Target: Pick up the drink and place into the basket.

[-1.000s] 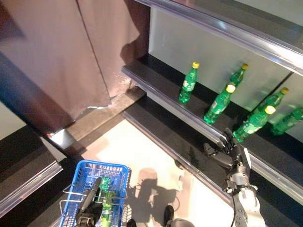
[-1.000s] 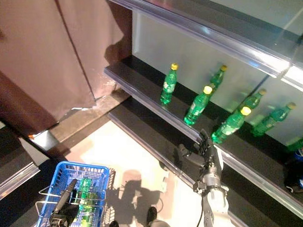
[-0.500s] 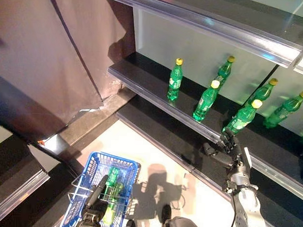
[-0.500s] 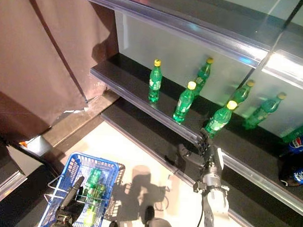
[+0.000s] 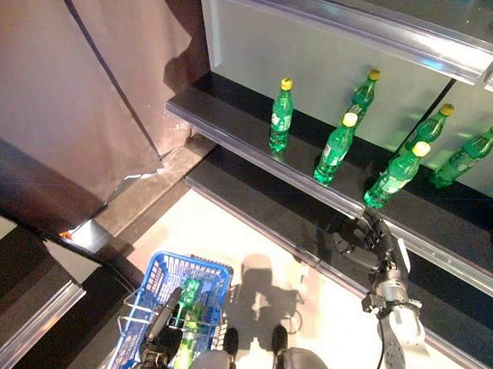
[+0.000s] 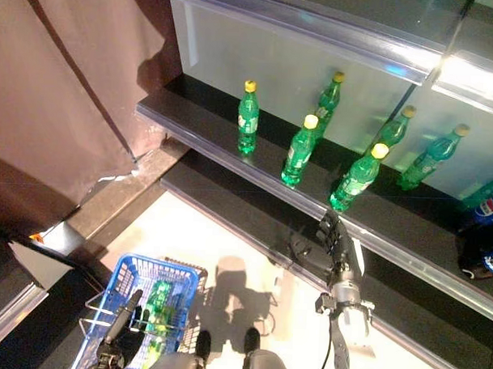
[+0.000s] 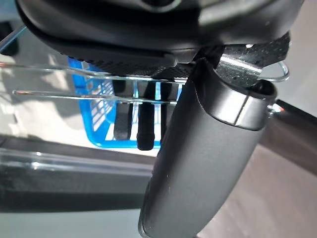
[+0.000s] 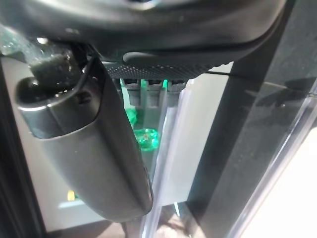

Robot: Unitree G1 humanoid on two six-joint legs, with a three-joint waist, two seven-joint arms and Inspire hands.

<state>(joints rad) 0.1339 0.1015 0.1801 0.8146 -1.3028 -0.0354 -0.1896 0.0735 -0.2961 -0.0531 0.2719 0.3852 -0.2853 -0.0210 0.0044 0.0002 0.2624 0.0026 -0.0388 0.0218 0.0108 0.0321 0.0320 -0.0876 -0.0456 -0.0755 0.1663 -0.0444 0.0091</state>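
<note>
Green bottles with yellow caps stand in a row on the dark shelf (image 5: pixel 224 127). The nearest one to my right hand is the front right bottle (image 5: pixel 395 176). My right hand (image 5: pixel 380 247) is open, fingers straight, just below the shelf's front edge under that bottle and holding nothing. The bottle's green base (image 8: pixel 146 138) shows past the fingers in the right wrist view. My left hand (image 5: pixel 161 345) is shut on the wire handles (image 7: pixel 94 70) of the blue basket (image 5: pixel 156 278), which hangs low at the left. Green bottles (image 5: pixel 188 299) lie in it.
A lower dark shelf (image 5: pixel 262 203) runs under the bottle shelf, with a metal rail along its front. A brown curtain (image 5: pixel 88 82) hangs at the left. Dark drinks with blue labels (image 6: pixel 488 237) lie at the far right of the shelf. Pale floor (image 5: pixel 228 240) lies between basket and shelves.
The whole picture has shifted, so the camera has moved. My right hand stays open under the front right bottle. The left hand keeps hold of the blue basket.
</note>
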